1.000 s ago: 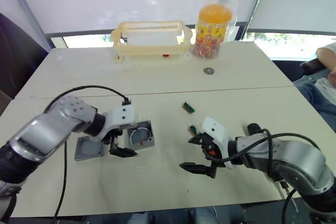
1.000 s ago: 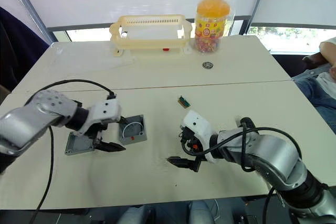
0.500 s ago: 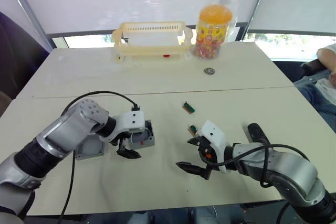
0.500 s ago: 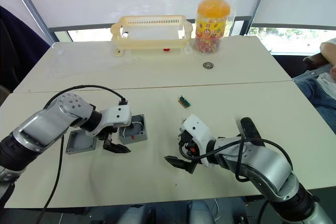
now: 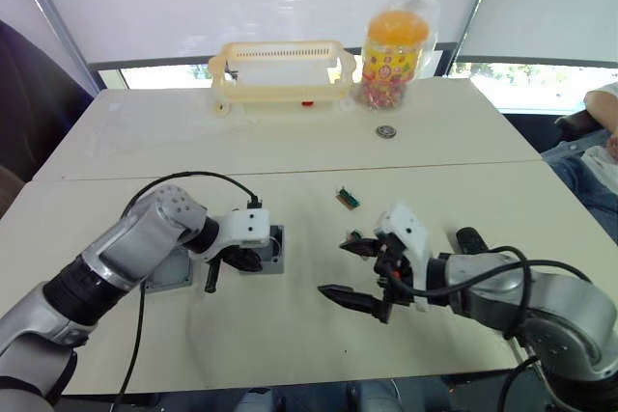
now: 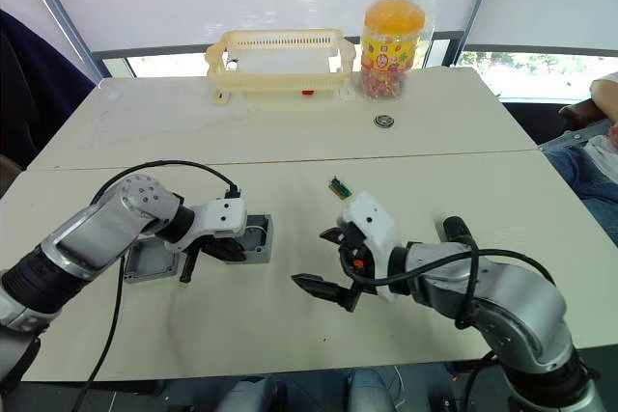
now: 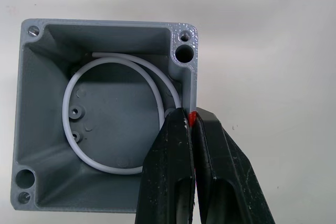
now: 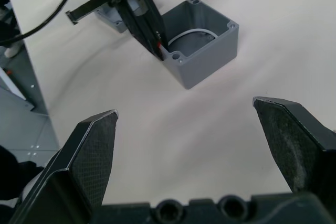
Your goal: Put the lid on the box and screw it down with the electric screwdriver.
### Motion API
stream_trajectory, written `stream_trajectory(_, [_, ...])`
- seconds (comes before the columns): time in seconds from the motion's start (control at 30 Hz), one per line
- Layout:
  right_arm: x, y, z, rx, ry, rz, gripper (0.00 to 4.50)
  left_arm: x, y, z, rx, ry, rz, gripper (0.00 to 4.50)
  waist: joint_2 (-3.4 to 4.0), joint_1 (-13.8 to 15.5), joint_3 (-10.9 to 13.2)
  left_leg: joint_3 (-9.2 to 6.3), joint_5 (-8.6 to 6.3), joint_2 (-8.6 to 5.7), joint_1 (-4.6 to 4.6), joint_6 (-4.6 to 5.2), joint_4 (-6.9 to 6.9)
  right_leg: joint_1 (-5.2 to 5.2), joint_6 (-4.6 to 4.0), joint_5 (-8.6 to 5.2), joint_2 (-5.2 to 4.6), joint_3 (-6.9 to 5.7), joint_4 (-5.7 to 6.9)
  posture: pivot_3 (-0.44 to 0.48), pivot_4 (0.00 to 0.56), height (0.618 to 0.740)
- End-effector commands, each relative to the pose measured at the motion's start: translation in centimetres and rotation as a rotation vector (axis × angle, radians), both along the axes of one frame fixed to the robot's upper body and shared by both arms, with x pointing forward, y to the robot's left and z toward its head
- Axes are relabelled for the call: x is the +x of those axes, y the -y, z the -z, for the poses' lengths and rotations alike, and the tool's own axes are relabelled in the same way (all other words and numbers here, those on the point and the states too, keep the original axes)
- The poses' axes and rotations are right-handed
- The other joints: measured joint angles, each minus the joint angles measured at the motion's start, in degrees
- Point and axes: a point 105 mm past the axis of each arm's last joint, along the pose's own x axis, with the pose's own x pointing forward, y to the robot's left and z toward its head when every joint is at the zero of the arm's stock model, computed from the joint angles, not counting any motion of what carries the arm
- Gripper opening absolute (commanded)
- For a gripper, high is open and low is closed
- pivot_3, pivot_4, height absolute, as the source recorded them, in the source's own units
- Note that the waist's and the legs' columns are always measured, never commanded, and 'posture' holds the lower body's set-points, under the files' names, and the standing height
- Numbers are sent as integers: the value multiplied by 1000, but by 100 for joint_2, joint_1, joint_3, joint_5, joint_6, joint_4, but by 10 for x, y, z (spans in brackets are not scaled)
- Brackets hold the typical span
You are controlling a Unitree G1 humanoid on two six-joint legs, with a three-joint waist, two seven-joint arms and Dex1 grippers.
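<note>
On the pale table (image 5: 435, 190), toward its near-left corner, the left gripper (image 7: 190, 124) pinches one wall of the open box (image 7: 105, 114), the lid (image 6: 150, 260) lying just beyond toward the left edge, while the right gripper (image 8: 194, 145) gapes empty, facing the box.

left gripper (image 7: 190, 124) — now pinching box (image 7: 105, 114) wall

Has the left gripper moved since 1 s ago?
Yes. The left gripper has come in toward the box: it was open over the table beside it, and now it is shut on the box's wall, seen in the left wrist view.
</note>
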Motion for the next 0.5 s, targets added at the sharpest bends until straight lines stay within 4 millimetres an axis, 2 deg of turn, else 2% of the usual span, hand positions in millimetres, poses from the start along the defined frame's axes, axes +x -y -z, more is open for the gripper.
stream_trajectory(0.03, [-7,1,-8,13,21,-31,4500,1,-3,2,24,-5,26,46,0,0,0,0,0,0,1,0,0,0,0,0,0,0,0,0,150,740])
stream_trajectory(0.3, [-13,9,-5,-6,-5,-45,4500,-1,4,-2,41,79,317,46,0,14,0,2,0,0,4,0,1,4,0,0,-2,0,0,0,150,740])
stream_trajectory(0.4, [-13,9,-5,-9,-5,-48,4500,4,4,-3,68,109,417,46,0,15,0,3,0,0,3,0,2,4,0,0,-3,0,-1,0,150,740])
stream_trajectory(0.5, [-14,7,-6,-5,1,-46,4500,9,13,-7,52,121,495,46,-1,30,0,3,0,-2,2,0,4,5,0,0,-3,0,-1,0,150,740])
